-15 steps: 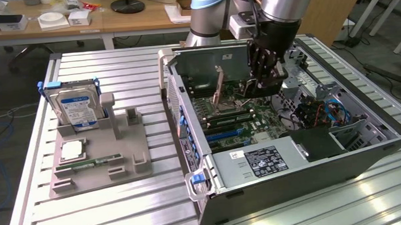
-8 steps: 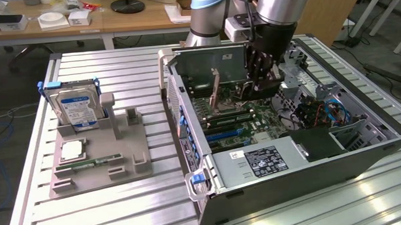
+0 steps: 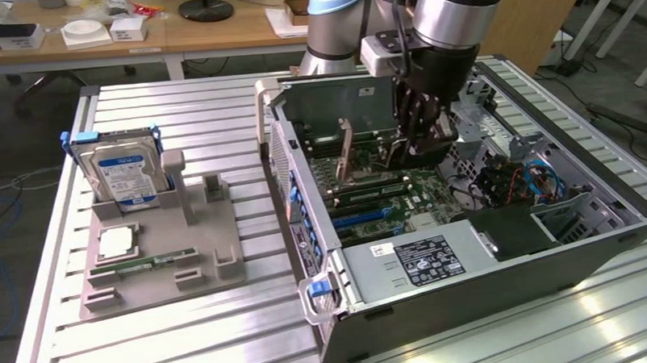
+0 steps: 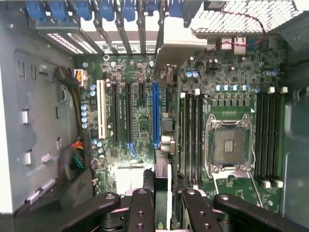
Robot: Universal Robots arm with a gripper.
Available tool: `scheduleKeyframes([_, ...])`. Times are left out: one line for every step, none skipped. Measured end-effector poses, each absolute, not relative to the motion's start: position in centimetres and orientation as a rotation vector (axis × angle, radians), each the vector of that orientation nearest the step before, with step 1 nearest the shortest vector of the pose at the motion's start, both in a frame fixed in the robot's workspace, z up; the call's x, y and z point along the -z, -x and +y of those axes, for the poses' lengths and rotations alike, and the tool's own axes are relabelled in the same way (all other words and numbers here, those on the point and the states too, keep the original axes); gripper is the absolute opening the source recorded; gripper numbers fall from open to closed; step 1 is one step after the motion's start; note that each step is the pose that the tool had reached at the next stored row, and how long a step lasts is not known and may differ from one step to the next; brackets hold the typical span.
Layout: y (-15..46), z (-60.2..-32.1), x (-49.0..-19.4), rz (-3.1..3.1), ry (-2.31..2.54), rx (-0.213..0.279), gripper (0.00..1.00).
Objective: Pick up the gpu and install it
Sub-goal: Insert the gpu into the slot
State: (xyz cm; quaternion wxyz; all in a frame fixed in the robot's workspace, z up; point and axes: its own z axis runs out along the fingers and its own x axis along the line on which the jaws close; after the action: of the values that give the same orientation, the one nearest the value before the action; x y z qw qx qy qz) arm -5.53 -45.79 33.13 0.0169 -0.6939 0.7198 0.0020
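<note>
Grips the gpu point(image 4: 174, 46) edge-on in the gripper point(image 4: 164, 197), jaws closed partway onto it. Hangs over the motherboard point(image 4: 140, 121) inside the case point(image 3: 468, 305), on the exterior view's right.

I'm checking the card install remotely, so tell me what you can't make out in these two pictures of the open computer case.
- Face of the gpu: edge-on in the wrist view, between the fingers of the gripper; in the exterior view the gripper covers it.
- How high the gpu hangs above the blue slot: wrist view, the camera looks straight down.
- Text on the power supply label: exterior view, too small to read.
</note>
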Motion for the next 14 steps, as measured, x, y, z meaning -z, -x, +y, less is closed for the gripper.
scheduleKeyframes([5.7,-45.8,-33.0,2.237,2.157,-0.006,0.27])
scheduleKeyframes([5.9,-45.8,-32.9,2.238,2.157,-0.006,0.27])
scheduleKeyframes([5.9,-45.8,-32.8,2.238,2.157,-0.006,0.27])
scheduleKeyframes([6.0,-45.8,-32.6,2.237,2.157,-0.006,0.27])
scheduleKeyframes([6.0,-45.8,-32.4,2.237,2.157,-0.006,0.27])
scheduleKeyframes([6.0,-45.8,-32.2,2.238,2.157,-0.007,0.27])
scheduleKeyframes([6.0,-45.8,-32.1,2.237,2.159,-0.008,0.27])
scheduleKeyframes([6.1,-45.8,-31.9,2.233,2.163,-0.008,0.27])
scheduleKeyframes([6.1,-45.8,-31.7,2.230,2.166,-0.008,0.27])
scheduleKeyframes([6.2,-45.8,-31.5,2.227,2.170,-0.009,0.27])
scheduleKeyframes([6.2,-45.8,-31.4,2.225,2.172,-0.009,0.27])
scheduleKeyframes([6.2,-45.8,-31.3,2.225,2.172,-0.009,0.27])
scheduleKeyframes([6.2,-45.8,-31.2,2.225,2.172,-0.009,0.27])
scheduleKeyframes([6.2,-45.8,-31.1,2.226,2.172,-0.010,0.27])
